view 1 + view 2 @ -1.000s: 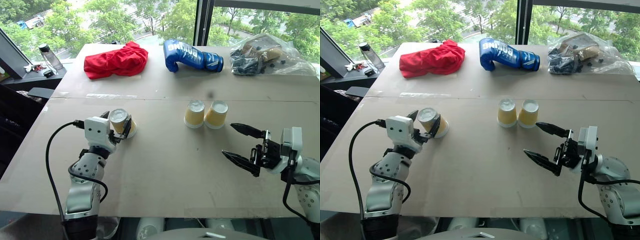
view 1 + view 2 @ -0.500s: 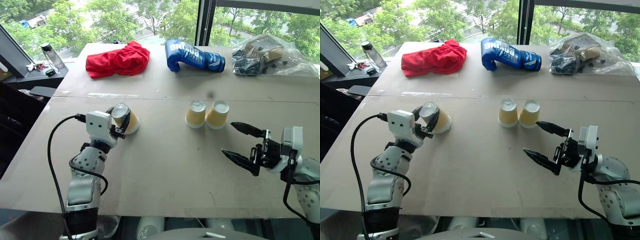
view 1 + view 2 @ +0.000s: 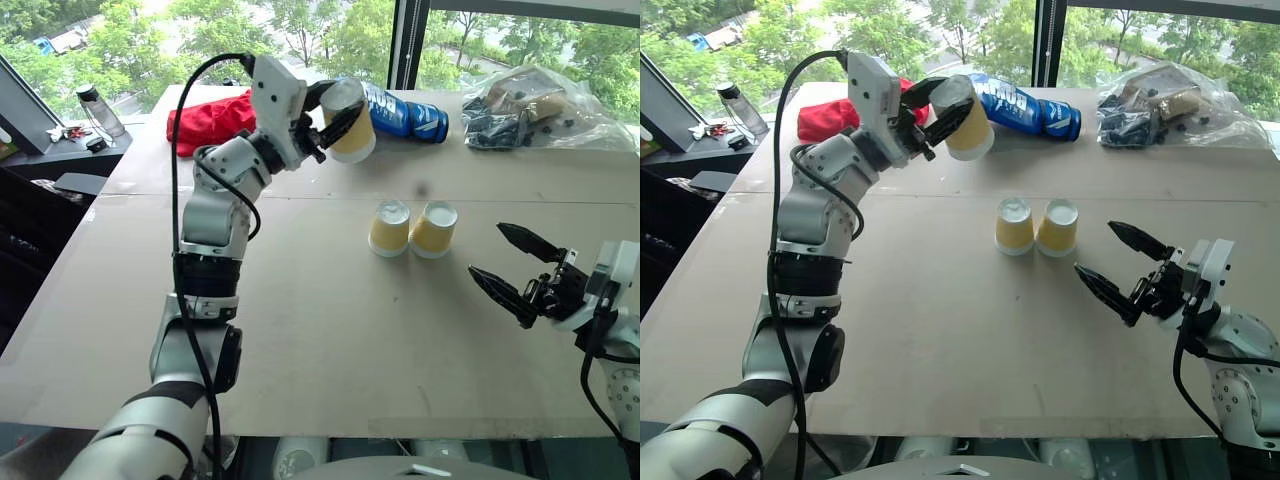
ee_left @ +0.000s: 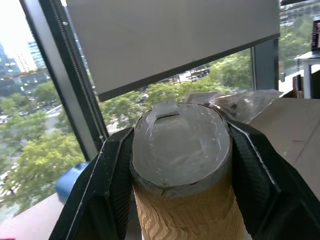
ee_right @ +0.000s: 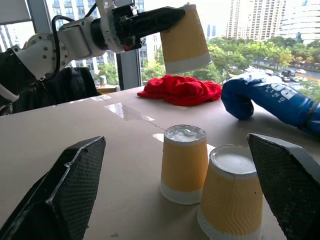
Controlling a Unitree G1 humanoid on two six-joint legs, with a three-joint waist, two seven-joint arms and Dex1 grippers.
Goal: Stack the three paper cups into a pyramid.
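While the left gripper (image 3: 335, 120) is raised well above the table (image 3: 300, 330), its two black fingers are clamped on the sides of one paper cup (image 3: 349, 120), held upside down and tilted, with its white base uppermost and its open mouth turned away, so the inside cannot be seen. The other two cups (image 3: 411, 228) stand upside down, side by side and touching, near the middle of the table, nothing on top of them. The right gripper (image 3: 518, 270) hovers near the table's right edge with its fingers spread wide and empty, pointing toward the pair. Along the far edge lie a red cloth (image 3: 215, 122), partly hidden behind the left arm, a blue boxing glove (image 3: 410, 118), its fist end covered by the held cup, and a clear plastic bag (image 3: 530, 110) whose dark contents are hard to make out.
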